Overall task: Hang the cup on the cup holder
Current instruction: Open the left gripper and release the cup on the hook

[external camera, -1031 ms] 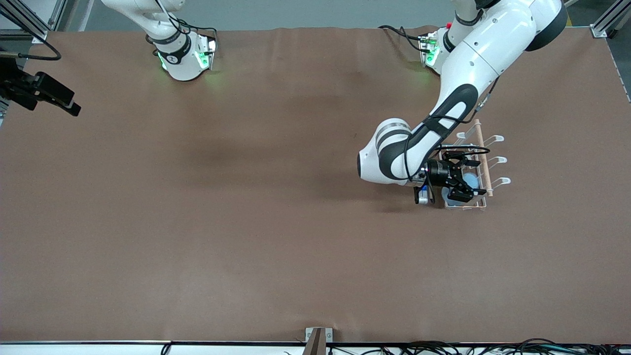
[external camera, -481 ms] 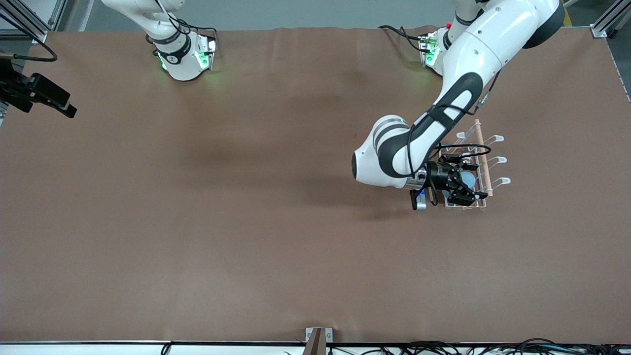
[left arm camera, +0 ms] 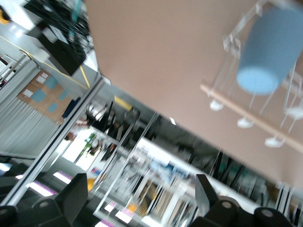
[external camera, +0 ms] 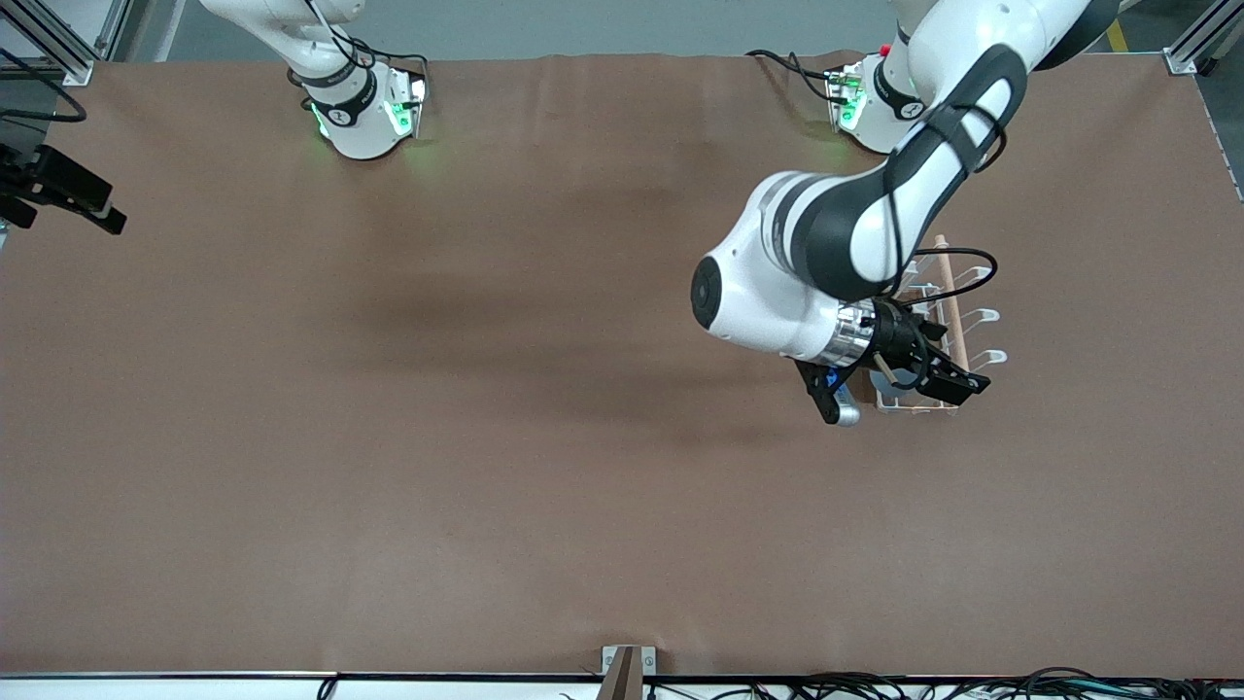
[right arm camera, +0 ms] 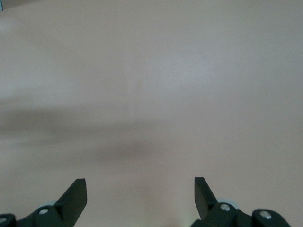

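Note:
The light blue cup (left arm camera: 267,52) hangs mouth-down over a prong of the white wire cup holder (external camera: 984,316), just below the holder's wooden rod (left arm camera: 246,113). In the front view my left arm's hand covers the cup. My left gripper (external camera: 957,360) is over the holder's end nearer the front camera, open and empty, clear of the cup; the left wrist view shows its fingers spread (left arm camera: 142,198). My right gripper (external camera: 68,199) waits open over the table edge at the right arm's end, with bare table under it in the right wrist view (right arm camera: 140,194).
The holder's base (external camera: 914,406) stands on the brown table cover (external camera: 486,437) toward the left arm's end. A small metal bracket (external camera: 627,661) sits at the table edge nearest the front camera.
My left gripper has risen and turned away from the cup, which stays hung on the holder. My right gripper has drifted slightly farther out past the table edge.

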Tool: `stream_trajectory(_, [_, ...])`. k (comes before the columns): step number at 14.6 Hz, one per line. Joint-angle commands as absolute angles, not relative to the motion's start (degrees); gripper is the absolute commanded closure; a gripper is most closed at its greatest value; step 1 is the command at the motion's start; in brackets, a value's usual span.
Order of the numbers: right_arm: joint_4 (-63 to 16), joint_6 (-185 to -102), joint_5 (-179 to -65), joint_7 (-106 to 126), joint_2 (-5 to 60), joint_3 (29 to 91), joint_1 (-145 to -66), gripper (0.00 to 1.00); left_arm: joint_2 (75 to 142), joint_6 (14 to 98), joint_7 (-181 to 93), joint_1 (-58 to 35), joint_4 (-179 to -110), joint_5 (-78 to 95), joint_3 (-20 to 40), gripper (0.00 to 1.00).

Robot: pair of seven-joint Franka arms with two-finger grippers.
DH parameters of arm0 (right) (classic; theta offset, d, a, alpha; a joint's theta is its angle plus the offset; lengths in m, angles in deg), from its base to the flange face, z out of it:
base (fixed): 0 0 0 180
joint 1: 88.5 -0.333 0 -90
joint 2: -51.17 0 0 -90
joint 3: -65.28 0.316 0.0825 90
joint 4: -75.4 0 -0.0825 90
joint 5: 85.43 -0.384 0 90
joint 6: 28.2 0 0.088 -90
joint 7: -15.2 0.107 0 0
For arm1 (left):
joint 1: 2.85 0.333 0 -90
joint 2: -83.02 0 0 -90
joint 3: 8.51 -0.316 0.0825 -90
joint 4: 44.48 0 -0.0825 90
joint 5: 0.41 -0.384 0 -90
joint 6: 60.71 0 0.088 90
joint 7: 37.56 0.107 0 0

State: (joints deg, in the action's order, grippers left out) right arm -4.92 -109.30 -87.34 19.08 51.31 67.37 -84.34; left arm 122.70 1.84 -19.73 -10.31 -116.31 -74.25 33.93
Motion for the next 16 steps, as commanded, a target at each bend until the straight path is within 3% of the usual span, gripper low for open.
stream_trajectory(1, [-3.7,-108.89,-86.31,17.22,50.73,65.9,-84.63,0.0,123.45,4.23,-29.26,-9.36,-113.3,-71.35,38.84,0.0])
stream_trajectory(7, [-3.7,-108.53,-82.19,17.22,50.73,65.64,-84.63,0.0,121.16,14.51,-44.84,3.97,-113.04,-52.12,50.61,0.0])
stream_trajectory(16, [-3.61,-107.83,-84.29,17.57,50.73,65.81,-84.46,0.0,118.26,15.06,-70.39,24.29,-113.56,-41.81,68.28,0.0])
